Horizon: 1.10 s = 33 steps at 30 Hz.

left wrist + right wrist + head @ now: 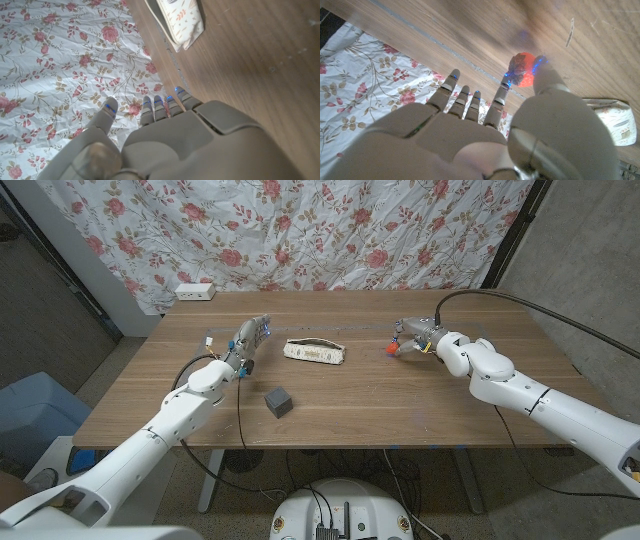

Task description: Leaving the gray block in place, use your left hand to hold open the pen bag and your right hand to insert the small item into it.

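Left hand [250, 340] out over the surface [340, 405] toward its far-left part, arm stretched in from the near-left corner, fingers [162, 107] straight and close together, thumb apart, nothing held, just beside the left end of the pen bag [315, 352] but not touching it. Pen bag lying flat near the middle of the table, cream with a small pattern, mouth state not clear. Right hand [412, 338] out toward the far-right part, forearm bent in from the near-right corner, fingers spread, thumb tip and one finger pinching the small item [522, 70], red-orange. Gray block [278, 402] standing alone nearer the front edge, left of centre, well apart from both hands.
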{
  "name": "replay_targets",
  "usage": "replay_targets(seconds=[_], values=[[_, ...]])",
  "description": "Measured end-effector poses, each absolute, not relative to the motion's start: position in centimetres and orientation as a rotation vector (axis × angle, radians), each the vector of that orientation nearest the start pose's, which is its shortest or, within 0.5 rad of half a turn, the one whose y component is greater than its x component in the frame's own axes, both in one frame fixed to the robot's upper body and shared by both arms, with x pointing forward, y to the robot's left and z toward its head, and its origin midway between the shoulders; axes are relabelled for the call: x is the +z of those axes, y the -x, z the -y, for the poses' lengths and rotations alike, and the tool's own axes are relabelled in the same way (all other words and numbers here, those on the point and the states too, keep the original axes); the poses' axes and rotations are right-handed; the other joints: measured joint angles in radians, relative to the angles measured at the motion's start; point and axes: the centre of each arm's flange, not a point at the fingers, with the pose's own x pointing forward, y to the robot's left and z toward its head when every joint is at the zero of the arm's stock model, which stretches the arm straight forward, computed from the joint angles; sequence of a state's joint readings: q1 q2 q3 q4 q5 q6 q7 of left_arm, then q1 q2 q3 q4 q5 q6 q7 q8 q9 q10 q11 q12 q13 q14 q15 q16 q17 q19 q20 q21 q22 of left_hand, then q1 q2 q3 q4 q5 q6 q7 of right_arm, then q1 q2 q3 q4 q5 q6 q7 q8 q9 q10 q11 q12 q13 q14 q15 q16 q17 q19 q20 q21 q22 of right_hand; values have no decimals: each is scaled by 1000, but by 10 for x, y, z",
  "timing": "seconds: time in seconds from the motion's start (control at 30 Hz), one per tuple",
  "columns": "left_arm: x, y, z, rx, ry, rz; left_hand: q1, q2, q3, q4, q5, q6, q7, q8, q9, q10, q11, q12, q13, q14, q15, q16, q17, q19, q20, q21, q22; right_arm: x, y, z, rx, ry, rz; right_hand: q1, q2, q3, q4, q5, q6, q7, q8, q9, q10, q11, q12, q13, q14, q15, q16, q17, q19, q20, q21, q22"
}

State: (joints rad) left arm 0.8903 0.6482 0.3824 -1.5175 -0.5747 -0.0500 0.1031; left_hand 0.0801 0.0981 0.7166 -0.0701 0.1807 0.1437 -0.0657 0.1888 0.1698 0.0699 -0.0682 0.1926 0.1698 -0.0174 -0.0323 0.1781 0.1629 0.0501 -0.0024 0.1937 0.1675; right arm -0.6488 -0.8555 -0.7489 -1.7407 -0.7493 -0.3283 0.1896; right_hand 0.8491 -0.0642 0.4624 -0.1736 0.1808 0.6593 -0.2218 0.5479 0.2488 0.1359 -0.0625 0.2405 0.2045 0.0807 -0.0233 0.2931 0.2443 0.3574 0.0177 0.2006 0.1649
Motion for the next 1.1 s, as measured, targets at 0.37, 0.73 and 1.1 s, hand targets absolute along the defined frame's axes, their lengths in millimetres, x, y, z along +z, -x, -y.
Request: replay_targets(seconds=[0.37,0.73,1.1], values=[[-4,-631,-294,-177,-277,476,61,9,20,-89,0,52,-39,12,0,23,-23,4,0,22,-3,0,0,28,-5,0,0,23,-620,238,-54,1717,420,0,0,-4,4,0,0,0,0,0,0,0,0,0,5,6,0,0,0,0,0,0],[14,-627,-291,-166,-425,506,118,10,24,-110,0,136,-74,25,0,71,-46,4,0,63,-5,0,0,61,-10,0,0,26,-619,238,-61,1699,423,0,0,-6,6,0,4,4,4,-1,5,5,0,0,5,5,0,0,0,0,0,0],[32,-620,-281,-139,-598,547,183,-1,24,-118,-4,215,-105,35,0,118,-57,12,0,98,-2,0,0,97,-10,0,0,26,-618,238,-64,1683,429,0,0,-8,8,0,3,4,4,0,6,5,-5,0,5,5,0,0,0,0,0,0]])
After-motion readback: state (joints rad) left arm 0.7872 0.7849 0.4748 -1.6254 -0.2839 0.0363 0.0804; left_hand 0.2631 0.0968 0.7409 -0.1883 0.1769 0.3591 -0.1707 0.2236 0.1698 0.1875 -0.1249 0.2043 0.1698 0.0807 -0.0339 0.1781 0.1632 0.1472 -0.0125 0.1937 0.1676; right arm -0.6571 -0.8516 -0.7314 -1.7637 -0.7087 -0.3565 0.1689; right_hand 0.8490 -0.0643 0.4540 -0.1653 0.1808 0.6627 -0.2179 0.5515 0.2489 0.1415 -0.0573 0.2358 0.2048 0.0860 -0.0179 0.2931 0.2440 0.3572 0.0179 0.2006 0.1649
